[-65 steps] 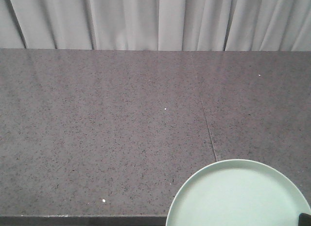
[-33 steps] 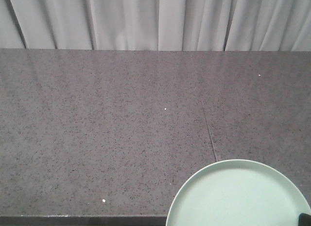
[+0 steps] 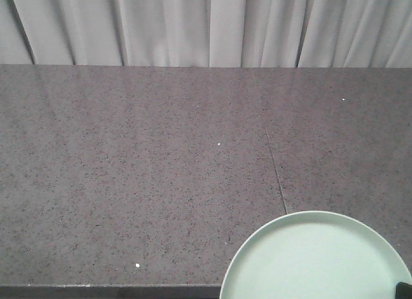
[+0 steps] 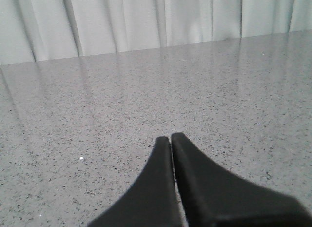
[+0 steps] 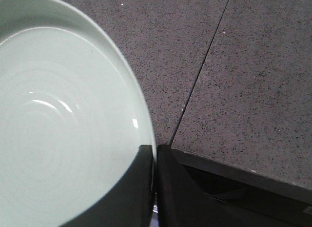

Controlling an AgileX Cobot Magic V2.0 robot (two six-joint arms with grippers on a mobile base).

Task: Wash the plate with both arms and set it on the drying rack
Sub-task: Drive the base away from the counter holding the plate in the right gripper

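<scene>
The right tool (image 5: 155, 149) stays clamped on the rim of the pale green plate (image 3: 315, 260), which holds unmoved over the near edge of the speckled tabletop (image 3: 129, 170). The left tool (image 4: 171, 138) hangs pinched together, empty, above the stone.

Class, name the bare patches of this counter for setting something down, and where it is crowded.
Bare: counter left of the seam, curtain to front edge; right of the seam, between curtain and plate. Crowded: near right, where the right claw grips it.
</scene>
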